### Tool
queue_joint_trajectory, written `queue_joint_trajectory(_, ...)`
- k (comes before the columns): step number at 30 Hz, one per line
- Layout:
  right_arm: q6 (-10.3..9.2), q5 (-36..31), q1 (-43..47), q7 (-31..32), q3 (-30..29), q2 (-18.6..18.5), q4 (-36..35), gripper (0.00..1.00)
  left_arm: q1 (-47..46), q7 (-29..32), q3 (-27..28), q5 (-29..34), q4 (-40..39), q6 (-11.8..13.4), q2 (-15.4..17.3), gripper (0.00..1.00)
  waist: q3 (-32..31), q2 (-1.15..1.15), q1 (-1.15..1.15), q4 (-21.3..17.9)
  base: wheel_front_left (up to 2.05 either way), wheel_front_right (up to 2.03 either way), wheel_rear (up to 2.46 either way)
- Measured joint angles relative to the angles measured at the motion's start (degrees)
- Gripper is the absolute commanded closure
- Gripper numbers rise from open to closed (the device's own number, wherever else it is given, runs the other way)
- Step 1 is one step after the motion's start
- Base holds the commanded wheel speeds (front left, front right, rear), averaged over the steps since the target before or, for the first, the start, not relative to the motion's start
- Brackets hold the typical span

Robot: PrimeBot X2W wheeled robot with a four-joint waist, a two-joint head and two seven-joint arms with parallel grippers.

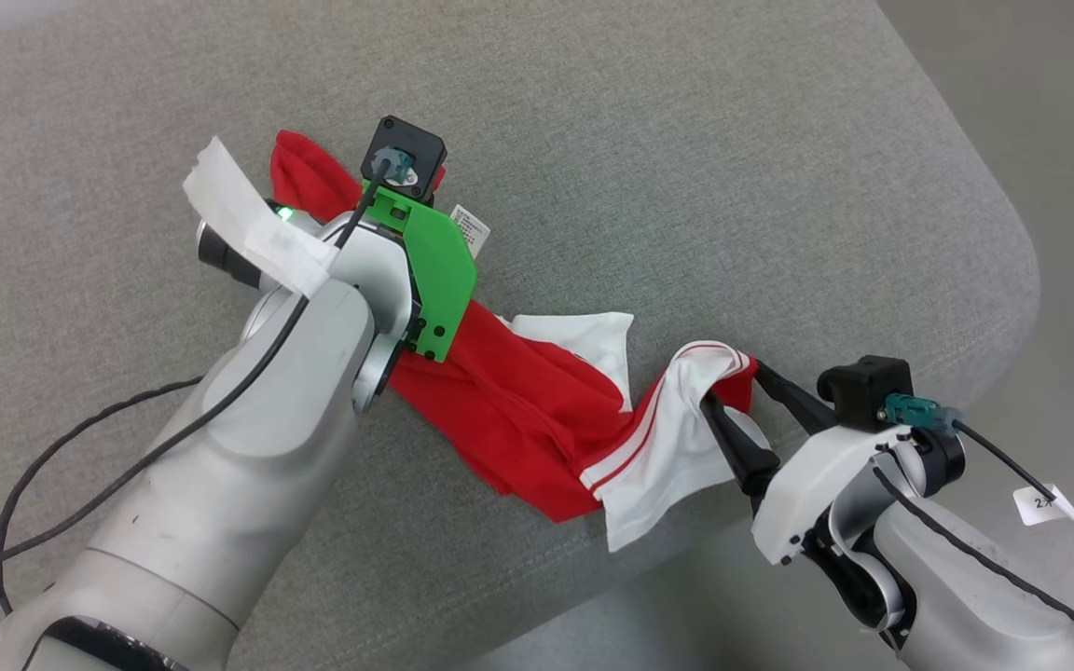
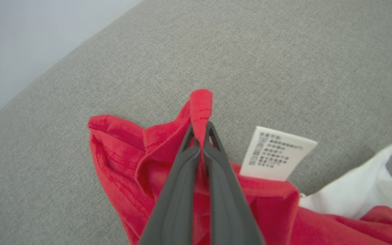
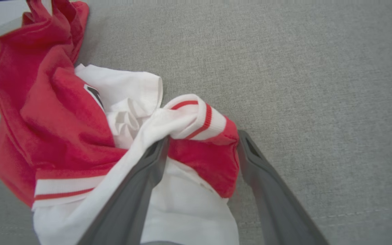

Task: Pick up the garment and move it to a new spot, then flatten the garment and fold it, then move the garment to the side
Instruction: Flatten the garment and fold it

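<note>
we find the red-and-white shirt point(image 1: 500, 410) crumpled at the front edge of the grey cushion point(image 1: 686, 140); our left gripper point(image 2: 201, 136) pinches a red fold (care label point(image 2: 277, 158) showing), our right gripper point(image 3: 202, 141) spread around the striped cuff point(image 3: 196, 117).

Item 1: care label point(image 2: 277, 158), white, attached to the red garment point(image 2: 121, 170). In the left wrist view I count several rows of small dark print, but the characters are too blurred for me to read.

Item 2: tag point(image 1: 1040, 504), white, on the black cable point(image 1: 989, 445) by the right arm. I read a "2" first and cannot make out the marks after it.

Item 3: dark mark point(image 3: 94, 93), printed on the white part of the garment and mostly tucked into a fold. I cannot tell what it says.
</note>
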Motion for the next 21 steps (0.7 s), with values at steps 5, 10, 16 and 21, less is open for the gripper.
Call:
queue_joint_trajectory(5, -0.03, -0.49, 0.0, 0.0, 0.02, -0.21, -1.66, 0.0, 0.01, -0.03, -0.44, -0.1, 0.1, 0.01, -0.09, 1.0, -0.47, 0.0, 0.0, -0.38, 0.0, 0.0, 0.0)
queue_joint_trajectory(10, -0.21, -1.31, 0.0, 0.01, -0.14, -0.48, -3.34, 0.0, 0.12, -0.54, -0.87, -0.41, 0.65, 0.01, -0.1, 1.0, -0.82, 0.0, 0.0, -0.65, 0.0, 0.0, 0.0)
queue_joint_trajectory(16, -0.29, -0.73, 0.59, 0.25, -0.73, -0.43, -6.25, 0.0, 0.3, -0.55, -1.03, -0.79, 1.24, 0.02, -0.11, 1.0, -1.14, 0.0, 0.0, -1.14, 0.0, 0.0, 0.0)
queue_joint_trajectory(21, -0.74, 0.1, 2.23, 1.22, -0.02, -0.22, -8.55, 0.0, 0.68, -0.97, -0.9, -0.85, 1.56, 0.2, -0.12, 1.0, -1.28, 0.0, 0.0, -2.1, 0.0, 0.0, 0.0)
